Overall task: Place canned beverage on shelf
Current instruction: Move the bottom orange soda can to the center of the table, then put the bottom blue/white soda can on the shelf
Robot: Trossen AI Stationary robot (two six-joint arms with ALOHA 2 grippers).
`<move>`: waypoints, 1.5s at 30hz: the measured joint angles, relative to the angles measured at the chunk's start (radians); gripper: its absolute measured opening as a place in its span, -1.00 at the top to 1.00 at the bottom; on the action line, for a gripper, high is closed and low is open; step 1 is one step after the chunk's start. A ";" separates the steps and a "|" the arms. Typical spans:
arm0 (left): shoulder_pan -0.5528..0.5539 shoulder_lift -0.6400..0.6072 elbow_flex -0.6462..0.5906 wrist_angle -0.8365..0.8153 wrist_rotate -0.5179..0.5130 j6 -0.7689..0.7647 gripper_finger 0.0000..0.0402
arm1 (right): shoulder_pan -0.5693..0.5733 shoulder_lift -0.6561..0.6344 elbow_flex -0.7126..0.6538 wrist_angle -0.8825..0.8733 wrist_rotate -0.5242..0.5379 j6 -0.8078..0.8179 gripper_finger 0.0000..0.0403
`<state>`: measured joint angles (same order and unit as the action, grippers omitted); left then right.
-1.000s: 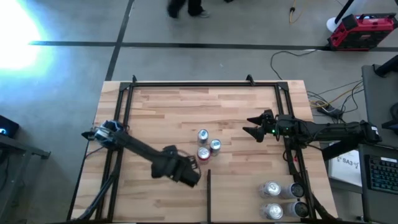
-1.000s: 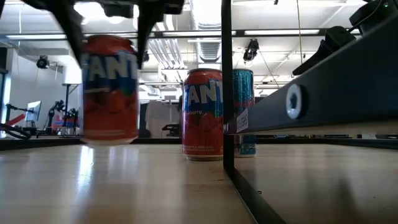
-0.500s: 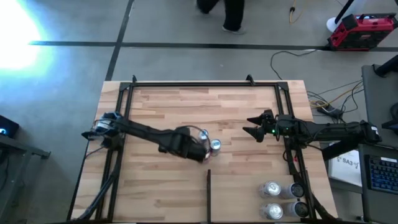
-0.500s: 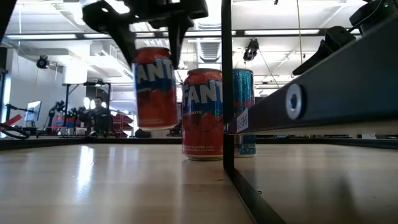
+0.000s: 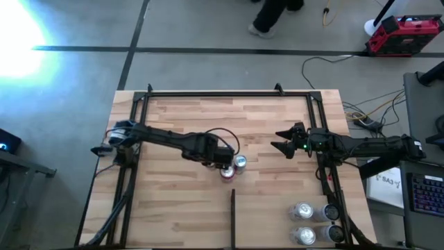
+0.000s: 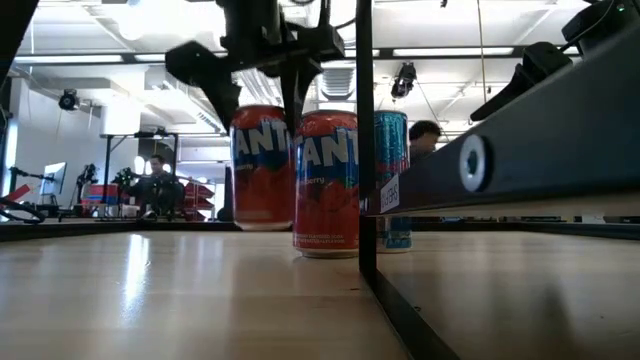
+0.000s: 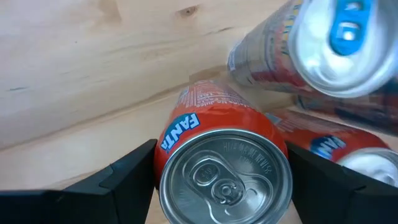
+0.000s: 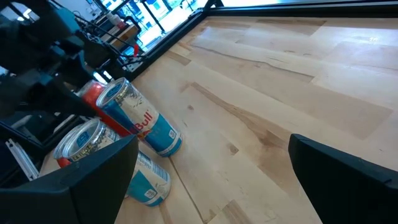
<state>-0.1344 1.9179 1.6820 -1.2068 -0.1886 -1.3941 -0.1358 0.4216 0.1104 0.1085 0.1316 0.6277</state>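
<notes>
Clamped on either side of an orange Fanta can [image 7: 224,165], the left gripper [image 6: 262,85] holds it upright at the middle of the shelf [image 5: 180,118], its base at or just above the wood; contact is hard to tell. A second orange can [image 6: 327,183] and a blue-and-silver can [image 6: 392,150] stand just beside it, crowding the fingers [image 7: 118,180]. The risk is that letting go or spreading wide here nudges a neighbour, or that a release short of the board tips the held can into them. Well apart near the shelf's right side, the right gripper [image 5: 283,142] waits with fingers spread, holding nothing.
</notes>
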 joint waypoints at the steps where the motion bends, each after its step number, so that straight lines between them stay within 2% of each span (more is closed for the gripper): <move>1: 0.005 -0.002 -0.012 0.012 0.008 0.008 -0.41 | 0.000 0.000 0.000 0.000 0.000 0.000 -0.99; 5: 0.026 -0.008 -0.026 0.028 0.046 0.049 -0.42 | 0.000 0.000 0.000 0.000 0.000 0.000 -0.99; 12: 0.035 -0.009 -0.033 0.052 0.050 0.100 -0.43 | 0.000 0.000 0.000 0.000 0.000 0.000 -0.99; 21: 0.039 -0.013 -0.103 0.114 0.123 0.103 -0.44 | 0.000 0.000 0.000 0.000 0.000 0.000 -0.99; 28: 0.040 -0.015 -0.104 0.113 0.127 0.093 -0.45 | 0.000 0.000 0.000 0.000 0.000 0.000 -0.99; 31: 0.040 -0.016 -0.104 0.108 0.127 0.076 -0.53 | 0.000 0.000 0.000 0.000 0.000 0.000 -0.99; 40: 0.040 -0.017 -0.091 0.107 0.162 0.073 -0.95 | 0.000 0.000 0.000 0.000 0.000 0.000 -0.99; 45: 0.039 -0.017 -0.054 0.096 0.173 0.073 -0.96 | 0.000 0.000 0.000 0.000 0.000 0.000 -0.99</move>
<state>-0.0952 1.9007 1.6275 -1.1105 -0.0154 -1.3212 -0.1360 0.4217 0.1101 0.1089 0.1314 0.6277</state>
